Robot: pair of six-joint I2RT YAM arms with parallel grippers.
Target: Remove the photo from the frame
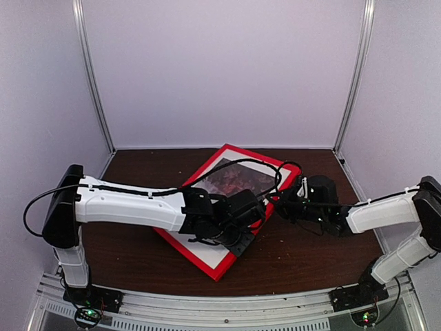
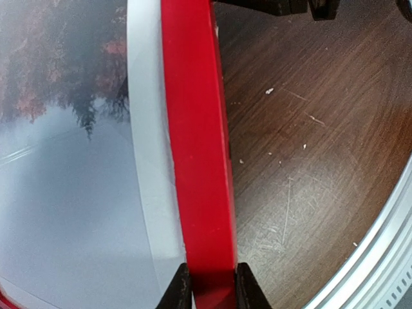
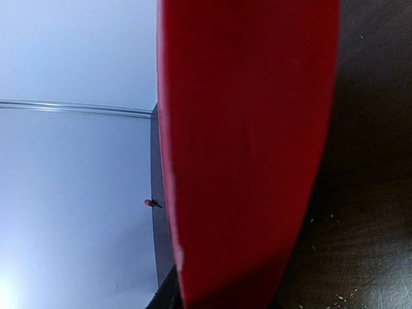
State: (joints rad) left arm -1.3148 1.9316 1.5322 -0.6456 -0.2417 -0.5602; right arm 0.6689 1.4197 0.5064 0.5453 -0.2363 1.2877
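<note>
Rail: we note an aluminium rail along the near edge, carrying both arm bases.
Table: dark brown wood-grain top, scuffed, with pale specks.
Left arm: it reaches in from the left, across the near part of the frame.
Left gripper: jaws drawn in narrow and clamped on the frame's right-hand bar, one black finger tight on each side of it.
Frame: bright red, face up and skewed on the table, one corner pointing at the rail. Its right-hand edge is off the wood.
Mat: a white strip just inside the red bar.
Photo: in the frame, behind the mat window; grey sky and dark red trees show.
Right gripper: at the frame's right corner, beyond the left gripper. The red bar runs between its jaws, with dark finger edges close on both sides. We cannot tell whether they press on it.
Walls: plain pale panels behind and to both sides.
</note>
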